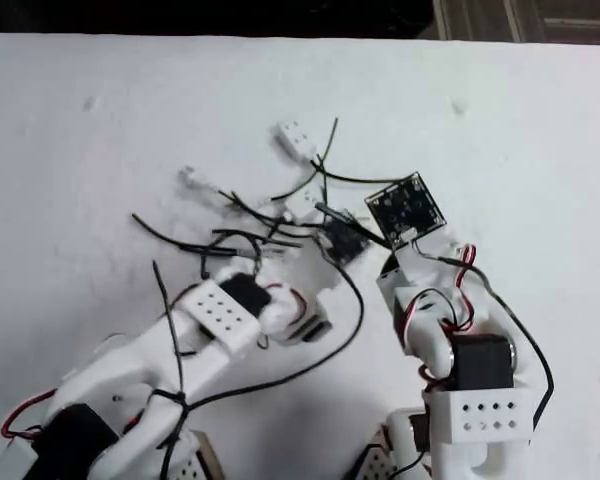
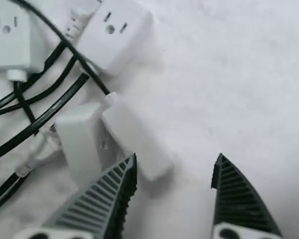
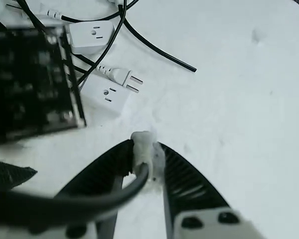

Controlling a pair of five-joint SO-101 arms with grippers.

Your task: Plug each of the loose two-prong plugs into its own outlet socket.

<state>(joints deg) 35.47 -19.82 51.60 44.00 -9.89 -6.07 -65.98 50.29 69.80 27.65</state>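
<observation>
My right gripper (image 3: 148,152) is shut on a white plug (image 3: 140,141), whose black cord (image 3: 89,199) trails back past the fingers. Just beyond it lie a loose two-prong plug (image 3: 120,75) and two white outlet sockets (image 3: 107,94) (image 3: 91,34), faces up. My left gripper (image 2: 175,167) stands open low over the table. Two white blocks (image 2: 134,139) (image 2: 78,144) lie just outside one fingertip (image 2: 127,174). Farther off are two more outlet sockets (image 2: 118,31) (image 2: 7,32). From above, both grippers (image 1: 315,310) (image 1: 342,240) meet at the cord tangle (image 1: 250,225).
Black cords (image 2: 45,94) criss-cross the white table (image 1: 500,130) around the sockets. One socket (image 1: 296,140) lies at the far side of the tangle and a small white plug (image 1: 192,180) to its left. A black circuit board (image 3: 30,84) sits close beside my right gripper. The table's right and far left are open.
</observation>
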